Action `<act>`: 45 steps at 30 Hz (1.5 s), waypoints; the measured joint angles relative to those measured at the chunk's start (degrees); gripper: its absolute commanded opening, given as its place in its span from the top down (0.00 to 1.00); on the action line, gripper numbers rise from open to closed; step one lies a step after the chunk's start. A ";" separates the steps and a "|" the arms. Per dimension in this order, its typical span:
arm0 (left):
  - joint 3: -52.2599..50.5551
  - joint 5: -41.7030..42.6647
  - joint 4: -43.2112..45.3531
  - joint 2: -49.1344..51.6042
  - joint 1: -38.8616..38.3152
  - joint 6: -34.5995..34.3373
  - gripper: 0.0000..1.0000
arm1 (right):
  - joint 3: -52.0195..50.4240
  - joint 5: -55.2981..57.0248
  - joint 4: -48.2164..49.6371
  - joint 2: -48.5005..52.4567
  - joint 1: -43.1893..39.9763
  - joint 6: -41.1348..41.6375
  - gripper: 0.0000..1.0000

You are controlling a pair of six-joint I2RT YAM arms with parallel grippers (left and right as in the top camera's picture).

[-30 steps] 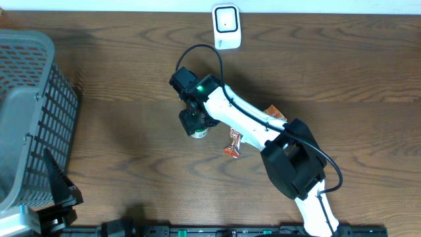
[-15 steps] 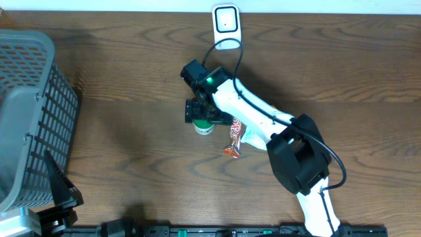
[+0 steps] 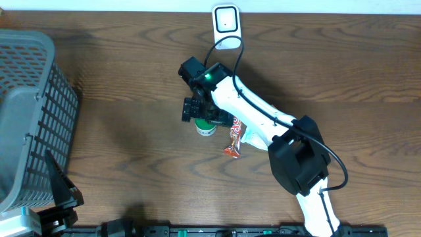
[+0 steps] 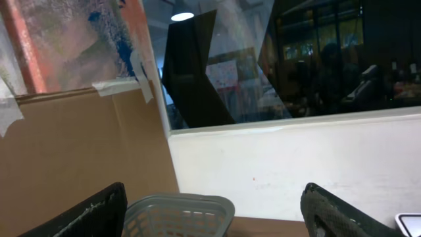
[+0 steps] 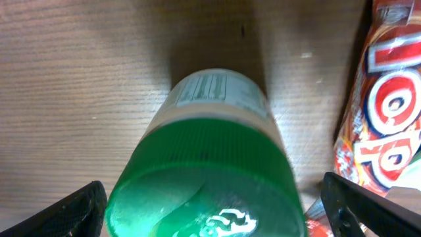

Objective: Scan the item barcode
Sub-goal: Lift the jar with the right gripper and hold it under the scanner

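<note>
The right fingers (image 5: 69,214) stood spread wide, one at each side of a green-capped bottle (image 5: 210,171), and neither touched it. The bottle stood upright on the desk (image 3: 131,99) directly under them, near the middle of the overhead view, its white printed label showing below the cap. A red and orange snack packet (image 5: 388,112) lay just beside the bottle at about 4 o'clock, partly under the right arm. The white scanner (image 3: 225,25) stood at 12 o'clock, by the desk's far edge, well apart from the bottle. The left fingers (image 4: 89,214) were spread with nothing between them, high at 7 o'clock beside the grey basket (image 3: 33,112).
</note>
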 measured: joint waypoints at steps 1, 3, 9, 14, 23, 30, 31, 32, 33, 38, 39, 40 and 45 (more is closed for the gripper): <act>0.00 0.00 0.00 0.00 -0.24 0.00 0.15 | 0.00 -0.04 -0.17 0.00 0.17 1.55 0.01; 0.00 -0.02 0.00 0.00 -0.74 0.00 0.15 | 0.00 -0.09 -0.09 0.00 0.39 4.55 0.01; 0.00 0.00 -0.02 0.00 -2.43 0.00 0.15 | -0.09 0.22 0.66 0.00 0.74 11.43 0.01; 0.00 0.00 0.00 0.00 -3.06 0.00 0.15 | -1.60 1.81 1.25 0.00 0.74 14.53 0.01; 0.00 0.00 0.00 0.00 -3.06 0.00 0.15 | -5.77 3.04 6.71 0.00 0.74 15.98 0.01; 0.00 0.00 -0.02 0.00 -3.06 0.00 0.15 | -9.29 3.04 9.31 0.02 0.74 16.83 0.14; 0.00 0.00 0.00 0.00 -3.06 0.00 0.15 | -9.38 3.06 9.46 0.02 0.74 16.87 0.18; 0.00 0.00 0.00 0.00 -3.06 0.00 0.15 | -9.40 3.04 9.55 0.02 0.74 17.14 0.21; 0.00 0.00 0.00 0.00 -3.06 0.00 0.15 | -9.40 3.04 9.79 0.02 0.74 17.22 0.24; 0.00 0.00 -0.02 0.00 -3.06 0.00 0.15 | -9.42 3.17 10.19 0.02 0.74 17.53 0.39; 0.00 0.00 -0.02 0.00 -3.06 0.00 0.15 | -9.42 3.21 10.16 0.02 0.74 17.64 0.39; 0.00 0.00 -0.02 0.00 -3.06 0.00 0.15 | -9.42 3.23 10.16 0.00 0.74 17.70 0.42; 0.00 -0.02 -0.02 0.00 -3.06 0.00 0.15 | -9.33 -0.28 10.16 0.00 0.28 14.71 0.50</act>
